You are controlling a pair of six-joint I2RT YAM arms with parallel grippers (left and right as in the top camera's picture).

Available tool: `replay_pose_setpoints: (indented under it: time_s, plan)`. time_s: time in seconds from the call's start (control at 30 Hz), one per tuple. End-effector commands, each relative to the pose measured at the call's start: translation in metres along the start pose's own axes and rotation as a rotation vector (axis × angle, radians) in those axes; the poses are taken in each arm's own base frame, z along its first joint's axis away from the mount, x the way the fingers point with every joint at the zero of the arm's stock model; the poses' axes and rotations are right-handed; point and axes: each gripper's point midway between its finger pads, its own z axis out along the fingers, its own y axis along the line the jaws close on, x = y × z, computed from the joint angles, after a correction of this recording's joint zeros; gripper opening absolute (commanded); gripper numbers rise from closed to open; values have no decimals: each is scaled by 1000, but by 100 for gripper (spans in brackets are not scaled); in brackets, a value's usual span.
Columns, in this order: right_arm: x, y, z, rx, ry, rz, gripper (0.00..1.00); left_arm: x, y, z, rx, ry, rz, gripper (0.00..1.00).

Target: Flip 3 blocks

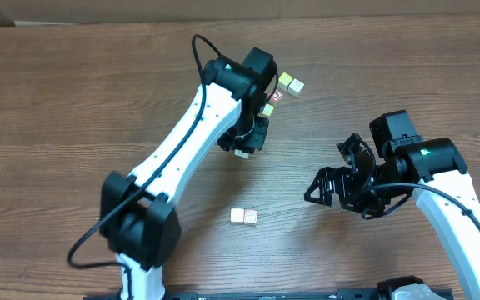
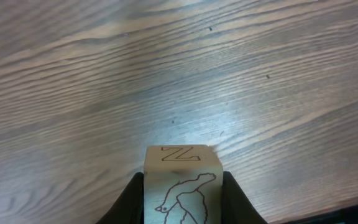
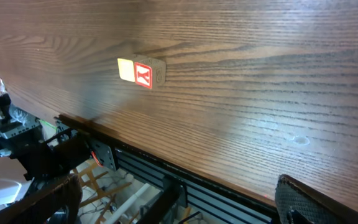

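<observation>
While left fingers (image 2: 135, 199) pinch it: block (image 2: 182, 186) likely light, rigid, smooth wood
hold: opposite flat faces
right fingers (image 3: 322, 202): spread

1. We see the left arm (image 1: 180, 142) stretched up and away from its base, with the wrist folded back so that the left gripper (image 1: 242, 150) points down.
2. Its fingers (image 2: 132, 200) are drawn close together, one pressed on each side of a pale block (image 2: 182, 186).
3. We find the right arm (image 1: 461, 208) bent inward, with the right gripper (image 1: 337, 169) turned toward the left arm.
4. Its fingers (image 3: 316, 202) stand wide apart.
</observation>
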Motion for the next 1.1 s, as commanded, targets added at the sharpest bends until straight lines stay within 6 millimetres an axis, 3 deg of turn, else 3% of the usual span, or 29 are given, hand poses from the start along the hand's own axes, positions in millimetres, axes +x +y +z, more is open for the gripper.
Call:
replay_pose_setpoints:
  time_s: [0.0, 0.27, 0.57, 0.83, 1.07]
  plan:
    - [-3, 6, -7, -6, -22, -28, 100, 18, 4, -19, -69, -54, -34, 4]
    - [-1, 6, -7, -4, -17, -28, 100, 71, 9, -5, -76, -70, -90, 5]
    - [-3, 6, -7, -6, -23, -32, 100, 131, 21, 43, -5, -61, -152, 5]
    - [-1, 6, -7, -5, -16, -27, 100, 143, 24, 93, 30, -72, -195, 9]
    - [0, 6, -7, -4, -13, -25, 100, 147, 27, 109, 34, -77, -254, 8]
